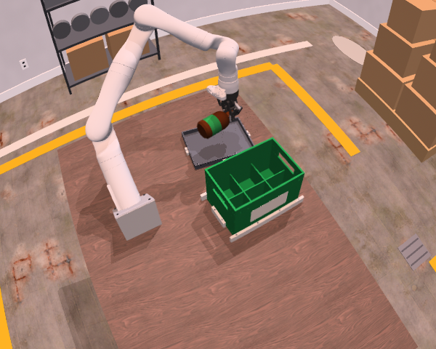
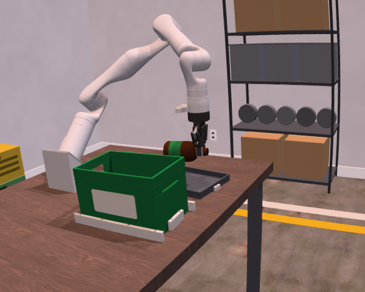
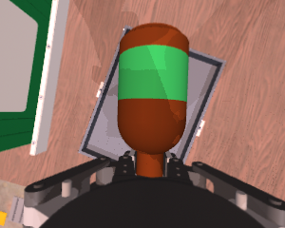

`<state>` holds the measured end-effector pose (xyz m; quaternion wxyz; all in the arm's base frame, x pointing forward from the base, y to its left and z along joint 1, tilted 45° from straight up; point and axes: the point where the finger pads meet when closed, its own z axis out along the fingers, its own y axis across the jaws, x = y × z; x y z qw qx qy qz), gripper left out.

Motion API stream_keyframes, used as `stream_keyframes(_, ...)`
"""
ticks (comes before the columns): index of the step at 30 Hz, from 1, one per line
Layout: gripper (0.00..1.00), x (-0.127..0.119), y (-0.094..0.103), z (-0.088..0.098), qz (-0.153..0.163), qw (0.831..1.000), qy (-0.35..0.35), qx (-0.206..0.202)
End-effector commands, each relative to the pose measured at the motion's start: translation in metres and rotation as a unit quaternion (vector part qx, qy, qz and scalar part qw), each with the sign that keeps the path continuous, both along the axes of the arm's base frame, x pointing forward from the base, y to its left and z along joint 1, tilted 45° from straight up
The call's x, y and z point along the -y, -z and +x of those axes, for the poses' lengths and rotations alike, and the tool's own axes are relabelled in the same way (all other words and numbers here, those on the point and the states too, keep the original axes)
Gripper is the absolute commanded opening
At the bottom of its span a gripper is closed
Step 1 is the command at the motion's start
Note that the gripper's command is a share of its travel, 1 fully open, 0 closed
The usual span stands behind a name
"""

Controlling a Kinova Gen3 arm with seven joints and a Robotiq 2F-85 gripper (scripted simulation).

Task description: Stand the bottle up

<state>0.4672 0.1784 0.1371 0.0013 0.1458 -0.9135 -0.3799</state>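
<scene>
A brown bottle (image 1: 212, 124) (image 2: 179, 149) (image 3: 153, 100) with a green label hangs lying level in the air above the dark grey tray (image 1: 240, 142) (image 2: 204, 184) (image 3: 205, 90). My gripper (image 1: 233, 110) (image 2: 201, 151) (image 3: 149, 156) is shut on the bottle's neck and points straight down. The bottle's body sticks out sideways from the fingers, clear of the tray floor. The green crate (image 1: 253, 185) (image 2: 131, 188) (image 3: 9, 128) stands beside the tray on the wooden table (image 1: 211, 281) (image 2: 34, 251).
The crate has inner dividers and sits between white stop blocks (image 1: 265, 221) (image 2: 120, 227). The table edge (image 2: 220, 216) runs close beside the tray. A metal shelf rack (image 2: 283, 94) with boxes stands behind. A stack of cardboard boxes (image 1: 413, 71) stands on the floor.
</scene>
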Motion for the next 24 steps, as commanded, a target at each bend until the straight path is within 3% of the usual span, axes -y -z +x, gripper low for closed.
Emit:
stream_keyframes(1, 0.00, 0.008, -0.007, 0.002, -0.001, 1.000, 0.003, 0.000)
stream_keyframes(24, 0.00, 0.033, -0.032, 0.006, -0.001, 1.000, 0.003, 0.000)
